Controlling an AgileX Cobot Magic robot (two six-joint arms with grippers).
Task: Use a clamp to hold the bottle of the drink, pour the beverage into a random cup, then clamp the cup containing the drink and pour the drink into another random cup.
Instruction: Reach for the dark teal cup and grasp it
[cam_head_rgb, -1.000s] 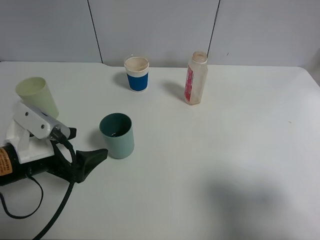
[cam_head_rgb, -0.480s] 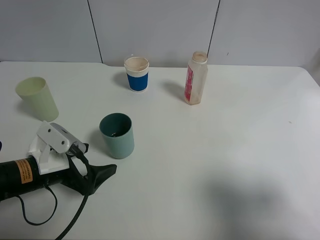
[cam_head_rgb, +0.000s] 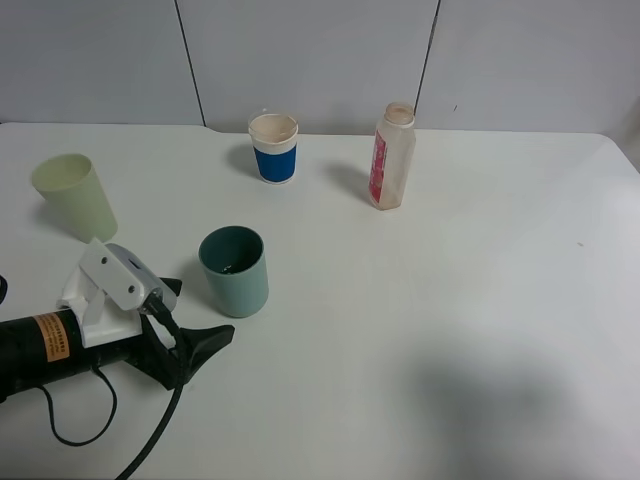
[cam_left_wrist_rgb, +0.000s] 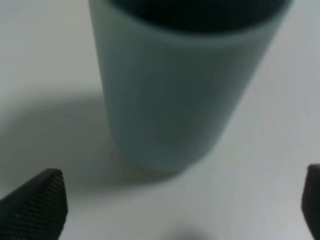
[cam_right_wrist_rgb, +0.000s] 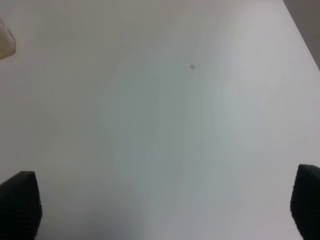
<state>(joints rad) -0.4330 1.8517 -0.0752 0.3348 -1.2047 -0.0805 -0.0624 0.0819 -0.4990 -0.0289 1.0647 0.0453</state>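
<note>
- Standing upright on the white table (cam_head_rgb: 450, 300), left of the middle and toward the near side, the teal cup (cam_head_rgb: 233, 270) has its mouth open upward. A little dark liquid (cam_head_rgb: 234, 266) shows at its bottom.
- The left gripper (cam_head_rgb: 190, 318) lies low just beside the cup, on its near-left side, and points at it. Its jaws stand wide apart and hold nothing.
- In the left wrist view the cup's blurred wall fills the middle. The two black ribbed fingertips (cam_left_wrist_rgb: 40, 207) sit far out to either side, short of the cup's foot and not touching it.
- A black cable (cam_head_rgb: 150, 440) hangs from the left arm toward the near edge of the table.
- The pale yellow-green cup (cam_head_rgb: 75, 196) stands near the left edge, beyond the arm and apart from the teal cup.
- The white cup with a blue band (cam_head_rgb: 273, 148) stands upright at the back of the table, well apart from the teal cup.
- The bottle (cam_head_rgb: 392, 157) stands upright to the right of that white cup, its red label turned leftward.
- The right gripper (cam_right_wrist_rgb: 162, 210) hangs over bare table with its jaws spread wide and nothing between them.
</note>
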